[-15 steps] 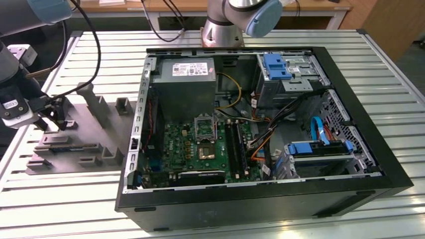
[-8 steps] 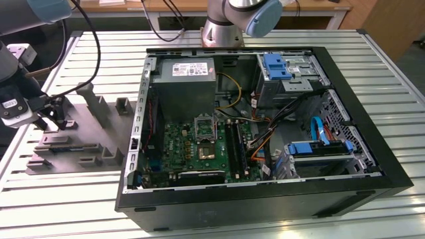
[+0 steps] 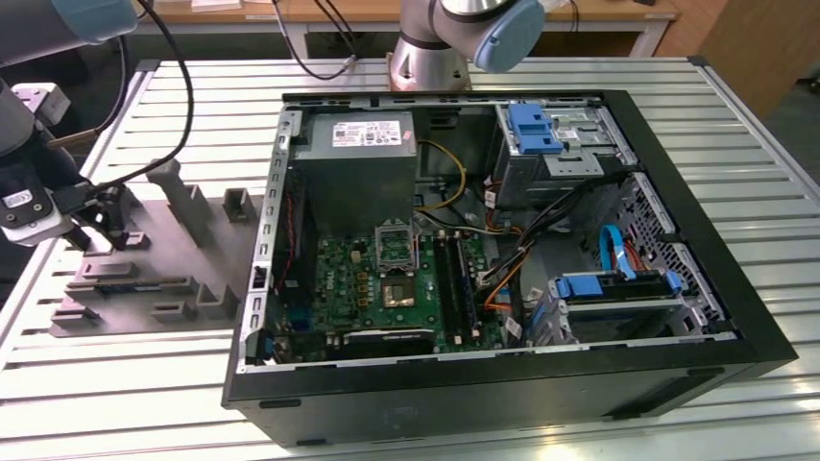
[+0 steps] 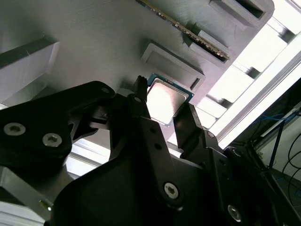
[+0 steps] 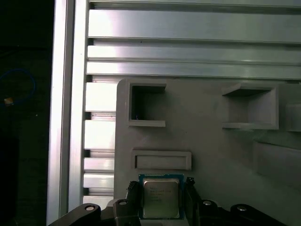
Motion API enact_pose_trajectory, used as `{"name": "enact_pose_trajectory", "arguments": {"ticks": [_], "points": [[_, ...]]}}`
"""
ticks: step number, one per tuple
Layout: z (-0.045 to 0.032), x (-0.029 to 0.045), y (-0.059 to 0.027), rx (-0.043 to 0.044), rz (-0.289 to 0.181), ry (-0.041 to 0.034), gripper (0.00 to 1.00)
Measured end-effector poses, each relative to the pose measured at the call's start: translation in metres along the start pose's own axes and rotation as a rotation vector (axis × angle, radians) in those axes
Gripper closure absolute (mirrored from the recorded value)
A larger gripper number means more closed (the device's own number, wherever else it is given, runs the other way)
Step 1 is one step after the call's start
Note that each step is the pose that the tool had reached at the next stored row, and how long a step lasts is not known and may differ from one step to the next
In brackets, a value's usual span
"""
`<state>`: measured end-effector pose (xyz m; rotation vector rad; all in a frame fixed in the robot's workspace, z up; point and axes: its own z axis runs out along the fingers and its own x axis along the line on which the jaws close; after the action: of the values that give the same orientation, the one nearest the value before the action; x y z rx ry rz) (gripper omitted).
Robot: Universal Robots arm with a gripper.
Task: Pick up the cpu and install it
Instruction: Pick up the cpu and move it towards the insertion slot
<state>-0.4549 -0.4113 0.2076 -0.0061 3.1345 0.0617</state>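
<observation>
PICK-UP STAGE: The arm's gripper (image 3: 100,238) hangs low over a grey parts tray (image 3: 154,254) at the exterior view's left, on the slatted metal table (image 3: 129,384) beside the open PC case (image 3: 513,384). In both wrist views the cpu (image 5: 161,200) lies flat, silvery top up, in the tray, w/ one black finger (image 5: 134,193) hard against each of two opposite edges. The gripper looks closed on the chip, though how firm the squeeze is can't be judged. The chip appears not yet lifted clear of the tray, so this reads as the grasp itself, early in the job. The socket (image 3: 399,288) on the motherboard (image 3: 346,288) sits w/ its frame raised, well apart from the tray & unfilled. Any lift from here calls for a straight, level pull, since a flat part held only by its edges could tilt or slip.
</observation>
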Motion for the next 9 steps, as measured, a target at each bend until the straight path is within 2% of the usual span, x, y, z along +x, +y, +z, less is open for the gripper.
{"name": "enact_pose_trajectory", "arguments": {"ticks": [9], "points": [[-0.0026, 0.0, 0.0001, 0.0, 0.0, 0.0001, 0.53]]}}
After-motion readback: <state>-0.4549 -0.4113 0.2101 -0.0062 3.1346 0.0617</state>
